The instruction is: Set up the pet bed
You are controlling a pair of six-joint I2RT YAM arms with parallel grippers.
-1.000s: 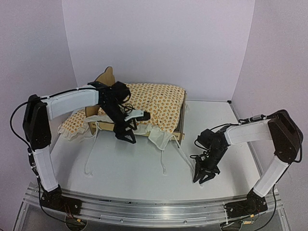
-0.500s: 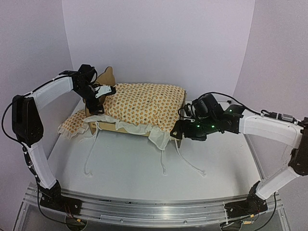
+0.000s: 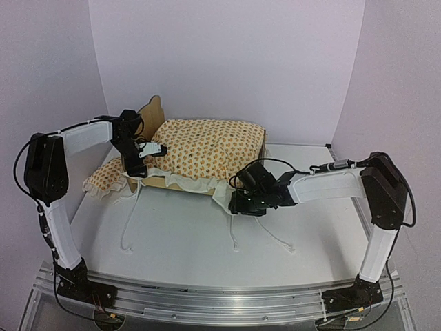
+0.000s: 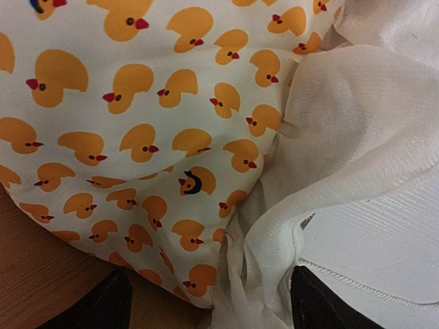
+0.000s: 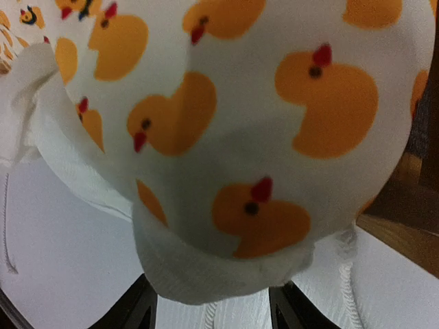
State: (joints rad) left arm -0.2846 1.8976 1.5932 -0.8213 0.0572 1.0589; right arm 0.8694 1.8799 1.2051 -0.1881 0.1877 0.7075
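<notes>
The pet bed (image 3: pixel 153 112) stands at the back left, its scalloped plywood headboard to the left. A duck-print mattress cushion (image 3: pixel 207 148) lies on it, its white edge hanging over the front rail. My left gripper (image 3: pixel 140 164) is at the head end, near side. In the left wrist view it (image 4: pixel 209 310) stands open, with duck fabric (image 4: pixel 137 137) and white cloth (image 4: pixel 322 157) between its fingers above bare wood (image 4: pixel 41 274). My right gripper (image 3: pixel 239 200) is at the cushion's front right corner. It (image 5: pixel 216 310) is open, and the cushion corner (image 5: pixel 233 199) hangs between its fingers.
A small ruffled duck-print pillow (image 3: pixel 103 177) lies on the table against the bed's left side. White ties (image 3: pixel 127 222) trail from the cushion over the table in front, with more ties (image 3: pixel 274 236) toward the right. Purple walls close in the back and sides.
My right arm swung from the near right of the table to the footboard, then left to the cushion's front corner. My left gripper went from the bed's front up to the head end.
</notes>
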